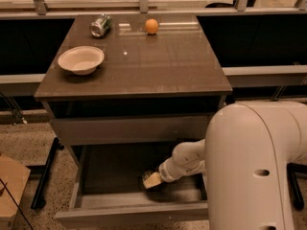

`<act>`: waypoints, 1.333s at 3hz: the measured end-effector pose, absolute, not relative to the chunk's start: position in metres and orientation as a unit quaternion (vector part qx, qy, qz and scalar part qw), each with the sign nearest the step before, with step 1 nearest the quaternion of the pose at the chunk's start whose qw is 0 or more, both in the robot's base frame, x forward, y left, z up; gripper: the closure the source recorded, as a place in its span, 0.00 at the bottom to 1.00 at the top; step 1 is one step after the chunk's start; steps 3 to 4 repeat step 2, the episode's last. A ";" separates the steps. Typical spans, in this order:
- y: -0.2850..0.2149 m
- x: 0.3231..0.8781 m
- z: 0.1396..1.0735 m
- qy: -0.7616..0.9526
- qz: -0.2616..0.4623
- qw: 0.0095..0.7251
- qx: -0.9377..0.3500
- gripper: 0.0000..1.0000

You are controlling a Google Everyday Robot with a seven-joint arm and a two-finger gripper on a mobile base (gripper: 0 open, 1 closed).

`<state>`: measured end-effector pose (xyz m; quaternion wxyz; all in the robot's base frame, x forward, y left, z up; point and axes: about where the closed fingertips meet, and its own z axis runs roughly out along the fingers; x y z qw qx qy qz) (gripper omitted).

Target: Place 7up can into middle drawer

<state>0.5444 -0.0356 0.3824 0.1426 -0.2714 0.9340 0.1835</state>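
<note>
the tool point(155, 178) reaches low into the open middle drawer point(134, 213), near its right front, and the pale 7up can point(151, 182) sits at its tip; i cannot tell if the tool is clamped on it. on the desk point(158, 66) are a bowl point(80, 59), an orange point(151, 26) and a darker can point(100, 25) on its side.

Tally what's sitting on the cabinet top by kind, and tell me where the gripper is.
can: 1
orange: 1
bowl: 1
Total: 3
The gripper is down inside the open middle drawer.
</note>
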 end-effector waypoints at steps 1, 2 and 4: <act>-0.035 0.544 0.382 0.934 0.184 0.142 -0.272 0.00; -0.035 0.544 0.382 0.934 0.184 0.142 -0.272 0.00; -0.035 0.544 0.382 0.934 0.184 0.142 -0.272 0.00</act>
